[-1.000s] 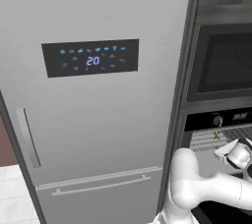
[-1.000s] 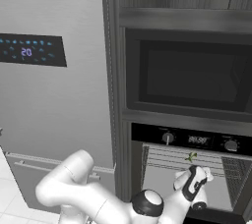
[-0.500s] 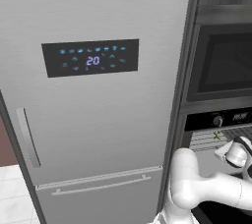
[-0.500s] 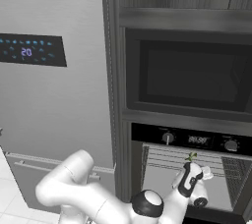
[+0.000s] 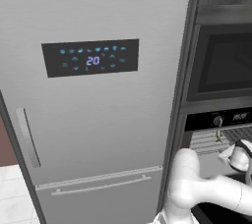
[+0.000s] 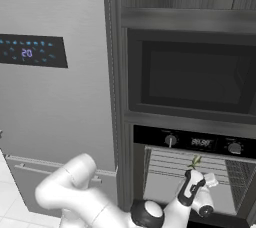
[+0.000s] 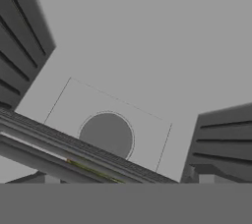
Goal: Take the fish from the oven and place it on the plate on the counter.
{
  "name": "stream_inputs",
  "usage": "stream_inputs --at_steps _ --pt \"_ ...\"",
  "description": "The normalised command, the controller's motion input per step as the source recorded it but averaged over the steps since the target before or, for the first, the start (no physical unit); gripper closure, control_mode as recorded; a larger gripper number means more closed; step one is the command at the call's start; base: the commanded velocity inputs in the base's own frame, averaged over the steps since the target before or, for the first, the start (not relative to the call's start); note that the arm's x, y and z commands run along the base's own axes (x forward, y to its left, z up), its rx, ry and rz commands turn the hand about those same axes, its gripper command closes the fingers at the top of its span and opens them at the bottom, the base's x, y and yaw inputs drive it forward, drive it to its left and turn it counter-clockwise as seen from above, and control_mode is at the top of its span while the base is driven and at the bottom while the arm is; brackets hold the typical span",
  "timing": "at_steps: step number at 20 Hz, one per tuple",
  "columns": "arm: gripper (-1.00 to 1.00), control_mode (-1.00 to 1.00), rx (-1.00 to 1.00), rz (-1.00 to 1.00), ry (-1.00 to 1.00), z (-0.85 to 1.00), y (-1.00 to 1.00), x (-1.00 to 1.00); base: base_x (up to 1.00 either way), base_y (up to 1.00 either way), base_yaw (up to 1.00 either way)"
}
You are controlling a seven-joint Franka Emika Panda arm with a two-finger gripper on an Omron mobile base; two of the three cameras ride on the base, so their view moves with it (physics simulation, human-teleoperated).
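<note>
The oven (image 6: pixel 200 142) stands open below its knob panel, with silver wire racks (image 6: pixel 165 164) inside. The fish (image 6: pixel 194 161), tiny and olive-green, lies on a rack. In the hand view the fish (image 7: pixel 93 170) is a thin yellowish-green streak along the rack wires (image 7: pixel 49 137). My gripper (image 6: pixel 199 176) reaches into the oven just under and in front of the fish, open, its fingertips (image 7: pixel 51 179) set wide to either side. From the left base view, the gripper (image 5: pixel 230 150) sits beside the fish (image 5: pixel 219 136). The plate and the counter are out of view.
A tall steel fridge (image 5: pixel 98 120) with a lit display (image 5: pixel 91 61) stands left of the oven column. A black microwave (image 6: pixel 195 77) sits above the oven. Ribbed oven side walls (image 7: pixel 19 56) and a round fan disc (image 7: pixel 106 134) on the back wall enclose the hand.
The hand has edged slightly down and back. The fingers have drawn in a little. The fish has shifted and turned a little.
</note>
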Motion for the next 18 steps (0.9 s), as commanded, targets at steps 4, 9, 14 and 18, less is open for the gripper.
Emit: stream_inputs --at_steps 4,9,14,18 --pt "1.00 -1.00 0.03 0.01 0.05 -0.32 -0.17 -0.63 0.00 0.00 0.00" --pt "1.00 -1.00 0.03 0.01 0.08 -0.36 -0.21 -0.65 0.00 0.00 0.00" --pt "1.00 -1.00 0.02 0.01 0.09 -0.38 -0.22 -0.74 0.00 0.00 0.00" --pt "1.00 -1.00 0.02 0.00 0.15 -0.44 -0.24 -0.87 0.00 0.00 0.00"
